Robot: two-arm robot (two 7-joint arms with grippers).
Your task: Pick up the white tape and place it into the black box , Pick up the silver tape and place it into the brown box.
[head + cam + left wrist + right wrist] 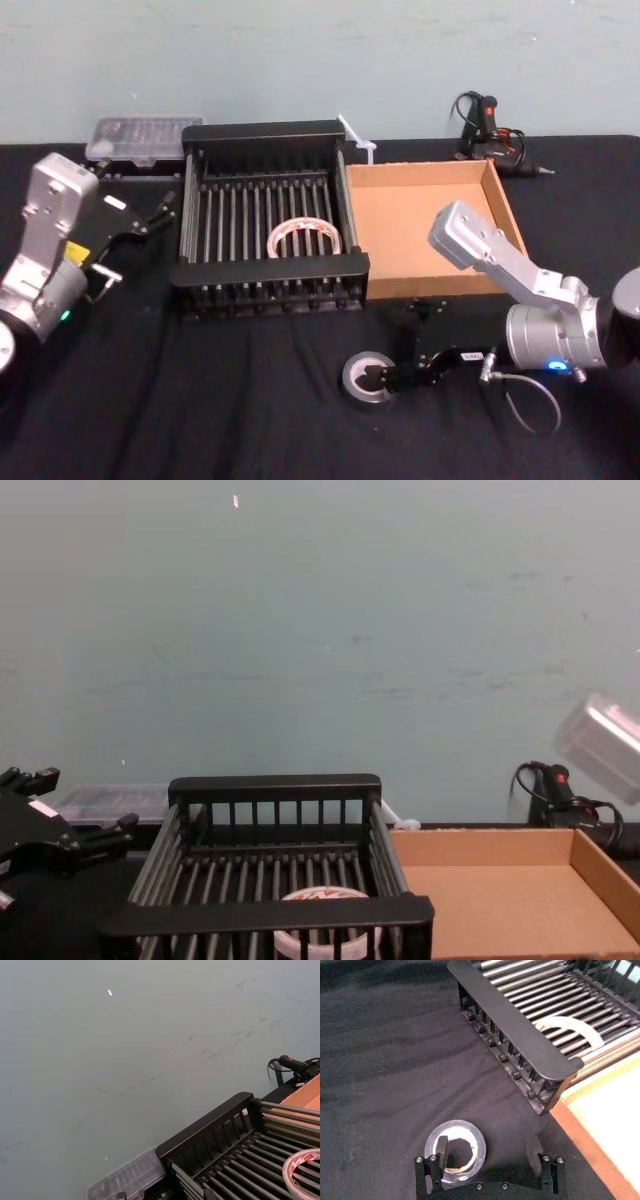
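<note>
reaching low over the desk (200,400), the right gripper (490,1152) has its fingers apart at the silver tape (366,378): one finger (441,1149) stands inside the roll's pale centre, the other outside and well clear of it, so nothing is clamped yet. the roll lies flat on the dark cloth, in front of the brown box (425,235) and near the front corner of the black box (265,268). the white tape (304,238) already lies on the slatted floor of the black box.

the silver roll looks small, thick and stiff, probably light; pinching its wall between core and outer face seems the surest hold, since the smooth outer wrap may slip and the flat roll gives little height to catch.

the left gripper (150,215) hangs raised beside the black box's left wall, fingers apart and holding nothing. the right gripper's fingertips meet the cloth in shadow, so whether they touch the desk is hard to tell. the chest view cuts off the white ring behind the crate's front rim.
</note>
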